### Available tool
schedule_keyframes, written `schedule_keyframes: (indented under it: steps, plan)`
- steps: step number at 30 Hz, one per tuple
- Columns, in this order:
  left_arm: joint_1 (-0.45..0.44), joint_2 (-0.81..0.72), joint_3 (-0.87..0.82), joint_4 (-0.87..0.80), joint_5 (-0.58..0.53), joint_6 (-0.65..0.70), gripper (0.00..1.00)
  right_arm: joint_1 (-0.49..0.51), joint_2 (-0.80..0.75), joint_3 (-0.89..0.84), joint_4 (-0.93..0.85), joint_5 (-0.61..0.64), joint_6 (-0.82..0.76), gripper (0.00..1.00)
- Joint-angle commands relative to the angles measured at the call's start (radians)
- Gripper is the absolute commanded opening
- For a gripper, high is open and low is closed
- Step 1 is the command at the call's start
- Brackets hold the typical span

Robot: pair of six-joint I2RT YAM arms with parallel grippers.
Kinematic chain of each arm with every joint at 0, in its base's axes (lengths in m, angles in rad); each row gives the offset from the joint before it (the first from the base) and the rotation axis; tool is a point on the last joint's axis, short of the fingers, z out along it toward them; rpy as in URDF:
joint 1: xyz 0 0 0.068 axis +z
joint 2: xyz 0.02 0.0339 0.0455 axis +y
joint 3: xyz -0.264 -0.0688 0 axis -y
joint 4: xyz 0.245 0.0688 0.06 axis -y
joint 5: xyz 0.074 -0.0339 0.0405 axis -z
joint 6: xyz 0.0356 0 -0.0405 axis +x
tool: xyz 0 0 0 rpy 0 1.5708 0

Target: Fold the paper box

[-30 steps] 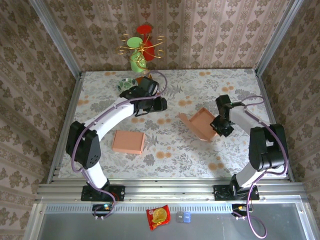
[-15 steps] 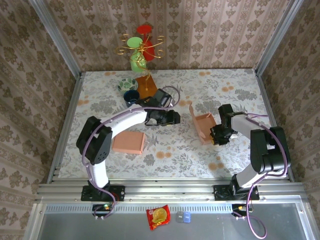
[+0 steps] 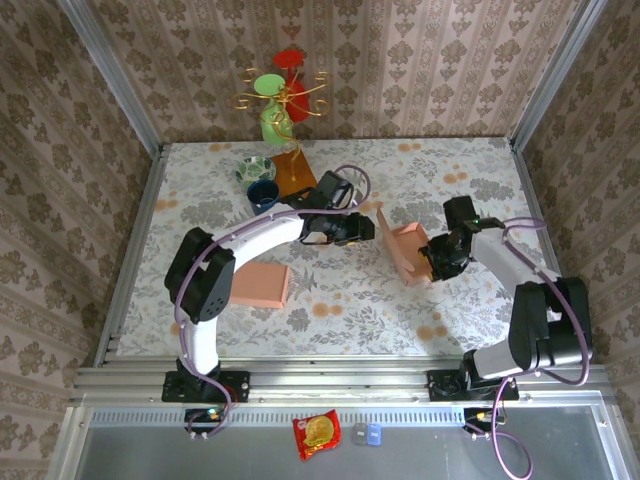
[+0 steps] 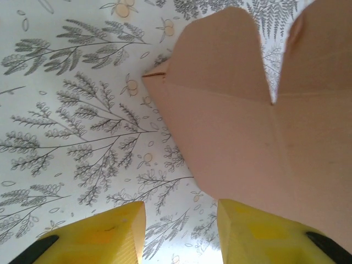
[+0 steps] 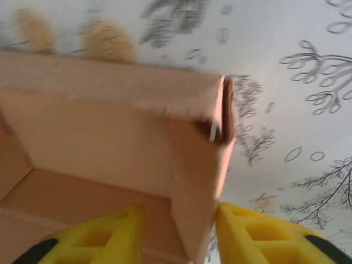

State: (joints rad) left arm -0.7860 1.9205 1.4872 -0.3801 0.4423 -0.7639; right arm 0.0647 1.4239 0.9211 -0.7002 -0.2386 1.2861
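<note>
The pink paper box (image 3: 405, 250) stands half-formed on the flowered table, walls up and one flap raised on its left. My left gripper (image 3: 365, 229) is open right beside that flap. In the left wrist view the rounded flaps (image 4: 247, 110) rise ahead, only tablecloth lies between the yellow fingertips (image 4: 118, 228), and the right one sits by the box's raised flap. My right gripper (image 3: 440, 262) is at the box's right side. Its jaws straddle a side wall (image 5: 195, 181) of the box, open, with a gap on the inner side.
A second, closed pink box (image 3: 258, 284) lies left of centre. At the back stand a gold cup tree (image 3: 283, 95) with red and green cups, a patterned bowl (image 3: 255, 167), a dark blue cup (image 3: 262, 192) and an orange block (image 3: 292, 172). A snack packet (image 3: 316, 433) lies below the table edge.
The left gripper has travelled right, up to the box. The box has been tipped upright. The right gripper's jaws have opened from shut on the box wall.
</note>
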Motion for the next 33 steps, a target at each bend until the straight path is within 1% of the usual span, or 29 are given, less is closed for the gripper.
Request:
schedule_keyframes:
  steps: [1,2,4,7,10,13,16,22,24,27,33]
  plan:
    - [-0.007,0.018,0.032,0.000,0.016,-0.007,0.39,-0.011,-0.081,0.081,-0.092,0.047,-0.185,0.48]
    - [-0.008,0.018,0.033,0.000,0.015,-0.008,0.39,-0.016,-0.087,0.096,-0.094,0.048,-0.246,0.49]
    - [-0.008,0.021,0.034,-0.004,0.015,-0.005,0.39,-0.025,-0.096,0.146,-0.113,0.075,-0.426,0.52]
    - [-0.011,0.024,0.041,-0.007,0.016,0.000,0.39,-0.045,-0.072,0.196,-0.158,0.128,-0.666,0.56]
    - [-0.012,0.029,0.050,-0.012,0.019,0.005,0.39,-0.093,-0.001,0.196,-0.172,0.118,-0.842,0.54]
    - [-0.016,0.034,0.059,-0.016,0.021,0.007,0.39,-0.114,0.056,0.188,-0.154,0.113,-0.945,0.54]
    - [-0.019,0.038,0.065,-0.018,0.021,0.005,0.39,-0.115,0.117,0.189,-0.133,0.109,-0.990,0.54]
    - [-0.028,0.041,0.066,-0.022,0.018,0.005,0.39,-0.114,0.242,0.228,-0.099,0.076,-0.986,0.52]
    - [-0.031,0.041,0.065,-0.023,0.018,0.004,0.39,-0.114,0.281,0.252,-0.095,0.089,-0.983,0.51]
    - [-0.035,0.042,0.068,-0.026,0.016,0.005,0.39,-0.112,0.339,0.294,-0.080,0.070,-0.987,0.47]
    - [-0.036,0.044,0.074,-0.037,0.012,0.008,0.39,-0.096,0.435,0.371,-0.081,0.045,-0.999,0.43]
